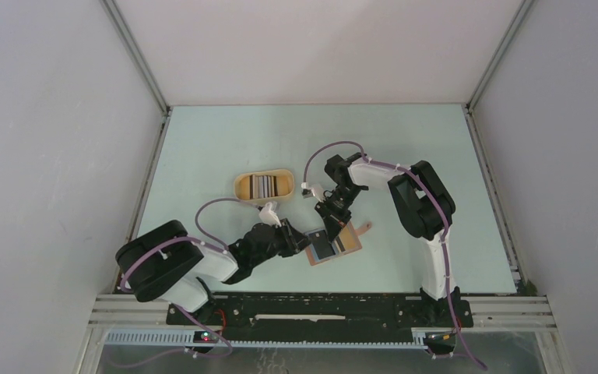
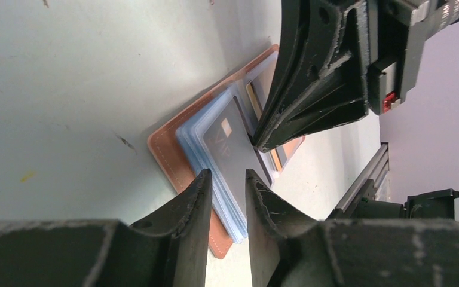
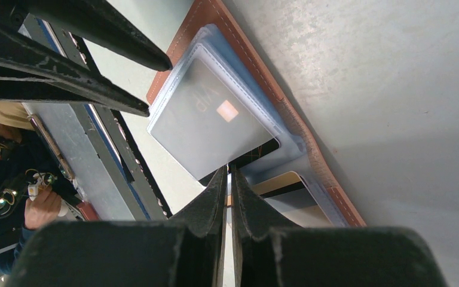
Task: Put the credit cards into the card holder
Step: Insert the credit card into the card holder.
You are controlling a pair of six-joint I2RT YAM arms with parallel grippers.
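Note:
The card holder (image 1: 352,248) lies open on the table, reddish-brown (image 2: 164,149) with clear blue-grey sleeves (image 3: 257,66). A dark grey credit card (image 2: 230,149) with a chip sits mostly inside the top sleeve (image 3: 209,125), its bare dark edge sticking out toward my right gripper. My right gripper (image 3: 228,169) is shut, its tips against that edge (image 2: 257,143), nothing pinched between them. My left gripper (image 2: 227,175) stands open with one finger on either side of the sleeve stack's edge, just left of the holder (image 1: 305,240). A pale card (image 3: 281,179) sits in another pocket.
A yellow oval tray (image 1: 241,187) with several more cards (image 1: 265,185) stands behind the holder. The two grippers are close together over the holder. The table's metal front rail (image 2: 364,179) runs just beyond it.

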